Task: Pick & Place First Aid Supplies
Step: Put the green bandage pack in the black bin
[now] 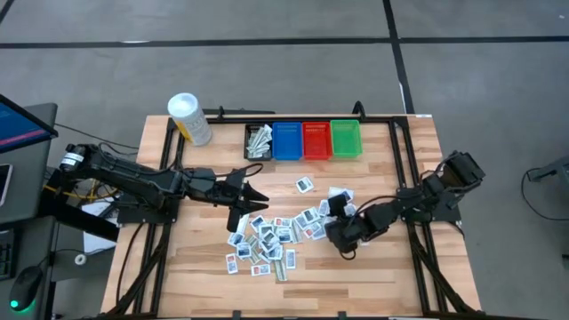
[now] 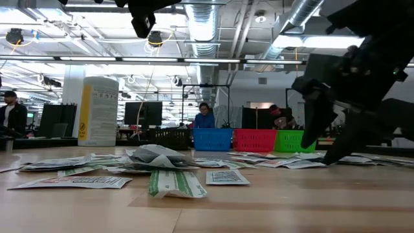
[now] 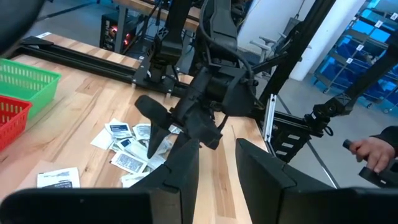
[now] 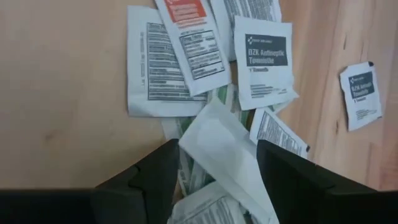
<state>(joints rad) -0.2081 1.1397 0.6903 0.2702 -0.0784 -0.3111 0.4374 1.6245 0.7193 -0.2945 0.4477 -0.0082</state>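
Observation:
The first aid supplies (image 1: 267, 240) lie as a loose heap of small flat packets on the wooden table's middle, with a few strays (image 1: 305, 184) farther back. My right gripper (image 1: 340, 238) slants down over the heap's right edge and is open. In its wrist view one finger stands on either side of a plain white packet (image 4: 224, 168) that lies on top of printed ones. My left gripper (image 1: 258, 203) hangs open above the heap's left far side, holding nothing (image 3: 217, 155). My right gripper (image 4: 217, 146) comes slanting down from the table's right, its fingers (image 4: 155, 177) on either side of the white packet's upper end (image 4: 202, 134). Whether they touch it I cannot tell. The packet rests on other packets.
Black (image 1: 259, 140), blue (image 1: 286, 140), red (image 1: 316, 140) and green (image 1: 345, 138) bins stand in a row at the far edge; the black one holds packets. A white tub (image 1: 189, 118) stands far left. Bare wood lies near the front edge. A person's hand (image 3: 373, 152) shows beyond the table.

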